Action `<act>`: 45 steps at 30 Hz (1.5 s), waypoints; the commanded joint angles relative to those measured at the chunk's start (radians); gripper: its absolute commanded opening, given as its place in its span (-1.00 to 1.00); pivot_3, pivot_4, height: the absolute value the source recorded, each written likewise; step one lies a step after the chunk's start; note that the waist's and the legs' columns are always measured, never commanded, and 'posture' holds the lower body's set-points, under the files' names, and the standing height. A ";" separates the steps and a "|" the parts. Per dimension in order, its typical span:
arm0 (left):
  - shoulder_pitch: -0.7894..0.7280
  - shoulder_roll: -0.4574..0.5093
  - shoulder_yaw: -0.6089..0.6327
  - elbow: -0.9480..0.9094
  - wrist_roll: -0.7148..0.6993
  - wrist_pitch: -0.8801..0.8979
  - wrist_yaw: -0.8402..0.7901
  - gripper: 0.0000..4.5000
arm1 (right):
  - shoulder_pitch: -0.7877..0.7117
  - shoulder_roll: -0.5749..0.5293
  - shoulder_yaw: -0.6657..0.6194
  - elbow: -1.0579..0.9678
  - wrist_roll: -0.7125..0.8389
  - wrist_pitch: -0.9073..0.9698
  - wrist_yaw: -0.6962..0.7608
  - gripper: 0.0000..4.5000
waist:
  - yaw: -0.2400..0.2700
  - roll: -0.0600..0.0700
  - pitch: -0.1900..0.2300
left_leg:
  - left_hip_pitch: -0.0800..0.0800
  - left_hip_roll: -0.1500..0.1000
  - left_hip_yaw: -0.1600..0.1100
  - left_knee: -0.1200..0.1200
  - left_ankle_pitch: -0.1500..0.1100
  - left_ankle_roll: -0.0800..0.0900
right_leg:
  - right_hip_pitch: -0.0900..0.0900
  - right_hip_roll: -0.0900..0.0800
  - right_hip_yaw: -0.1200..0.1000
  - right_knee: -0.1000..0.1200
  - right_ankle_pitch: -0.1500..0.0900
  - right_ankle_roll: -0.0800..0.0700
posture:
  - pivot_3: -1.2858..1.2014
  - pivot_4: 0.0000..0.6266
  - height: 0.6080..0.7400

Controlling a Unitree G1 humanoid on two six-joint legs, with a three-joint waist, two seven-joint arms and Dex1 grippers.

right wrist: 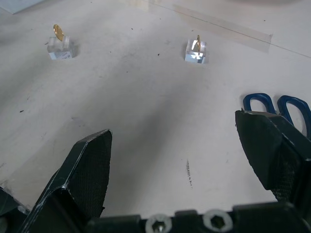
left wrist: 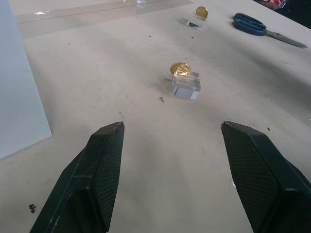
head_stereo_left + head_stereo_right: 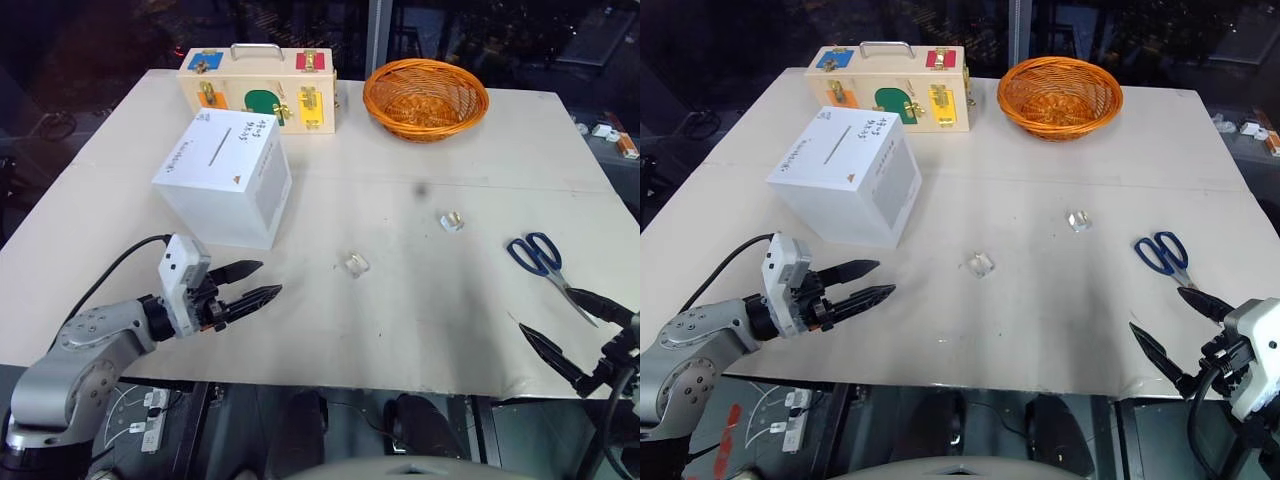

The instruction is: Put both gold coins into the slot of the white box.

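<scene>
Two gold coins stand on edge in small clear plastic holders on the table: the nearer gold coin (image 2: 180,69) at mid-table and the farther gold coin (image 2: 201,11) to its right. The white box (image 3: 225,177) sits at the left, its dark slot (image 3: 216,146) on the lettered top face. My left gripper (image 3: 256,282) is open and empty in front of the box, pointing toward the nearer coin. My right gripper (image 3: 574,329) is open and empty at the table's front right edge, next to the scissors.
Blue-handled scissors (image 3: 541,259) lie at the right. An orange wicker basket (image 3: 425,98) and a wooden case with coloured latches (image 3: 258,88) stand at the back. The table's front edge (image 3: 360,385) is just below both grippers.
</scene>
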 commanded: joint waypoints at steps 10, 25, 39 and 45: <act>-0.263 0.013 -0.081 -0.185 -0.179 0.148 0.066 0.44 | -0.390 -0.133 0.214 -0.124 0.130 0.471 -0.362 0.97 | -0.007 0.001 0.000 | 0.000 0.000 0.002 0.001 0.000 0.000 | 0.000 0.001 0.003 0.000 0.004 0.000 | 0.03 -0.52 0.79; -0.313 0.051 -0.079 -0.181 -0.191 0.135 0.036 0.44 | -1.137 0.022 0.630 0.334 0.003 0.810 -0.576 -0.25 | -0.005 0.002 0.001 | -0.010 0.000 0.001 0.001 0.000 0.000 | -0.010 0.004 0.005 0.000 0.005 -0.002 | 0.03 -0.52 0.79; -0.225 0.043 -0.033 -0.225 -0.189 0.105 0.054 0.44 | -1.300 0.048 0.739 0.609 -0.181 0.751 -0.524 -0.61 | -0.006 0.002 0.002 | -0.017 0.000 0.000 0.001 0.000 0.000 | -0.017 0.005 0.004 0.001 0.005 -0.002 | 0.03 -0.52 0.79; -0.197 0.040 -0.020 -0.240 -0.190 0.095 0.058 0.44 | -1.319 0.058 0.747 0.645 -0.227 0.729 -0.498 -0.61 | -0.006 0.002 0.002 | -0.017 0.000 0.001 0.001 0.000 0.000 | -0.017 0.004 0.004 0.001 0.005 -0.002 | 0.03 -0.52 0.79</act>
